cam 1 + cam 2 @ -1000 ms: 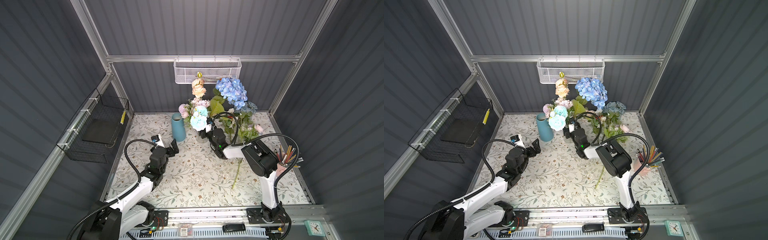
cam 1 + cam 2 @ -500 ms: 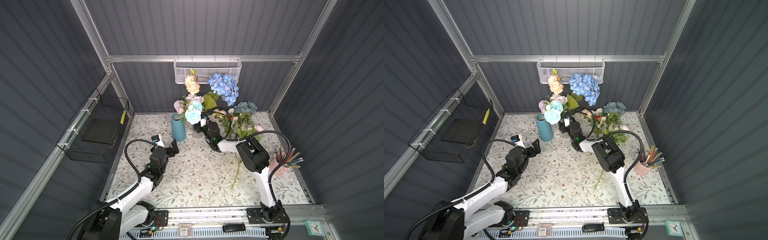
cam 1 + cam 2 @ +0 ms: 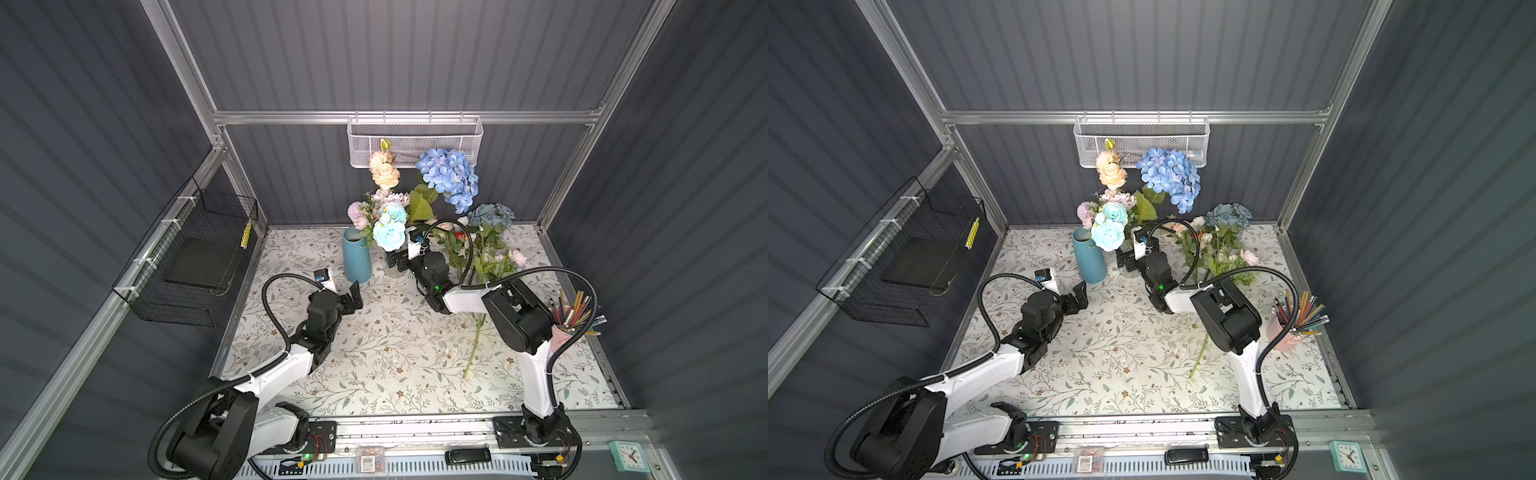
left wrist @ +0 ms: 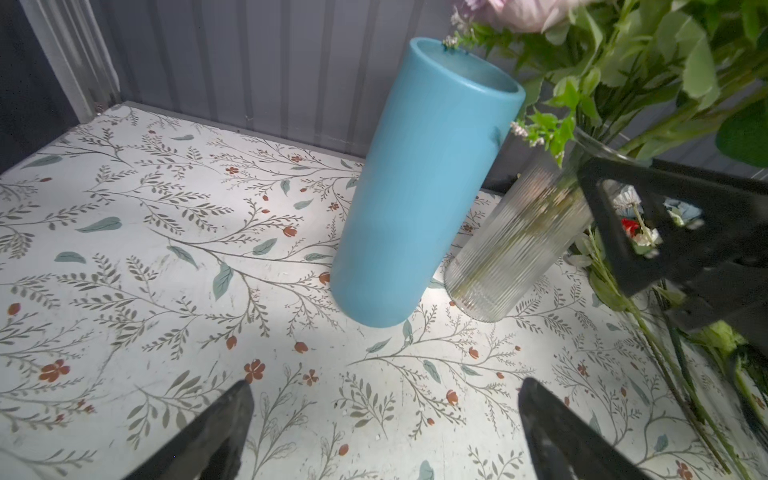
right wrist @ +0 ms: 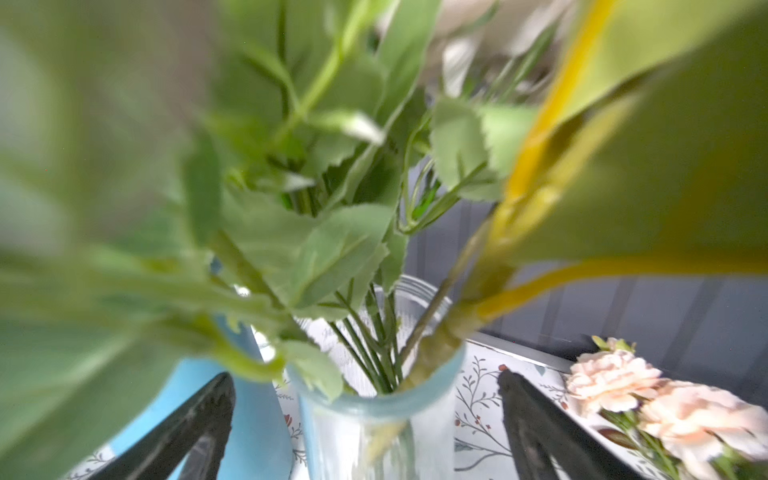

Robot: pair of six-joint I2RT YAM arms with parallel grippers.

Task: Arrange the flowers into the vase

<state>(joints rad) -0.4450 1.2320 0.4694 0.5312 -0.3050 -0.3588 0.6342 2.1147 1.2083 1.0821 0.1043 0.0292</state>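
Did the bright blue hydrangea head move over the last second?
Yes. The bright blue hydrangea shifted left: earlier it poked past the white mesh basket's right end, now it sits within the basket's width, closer to the blue vase.

no legible text anywhere. barcode sticker [image 3: 368, 462] on the clear box [image 3: 376, 452] at the front: digits too small. yellow tag [image 3: 247, 235] on the black wire basket [image 3: 166, 309]: print unreadable. clock [image 3: 628, 456]: numerals too small to read.
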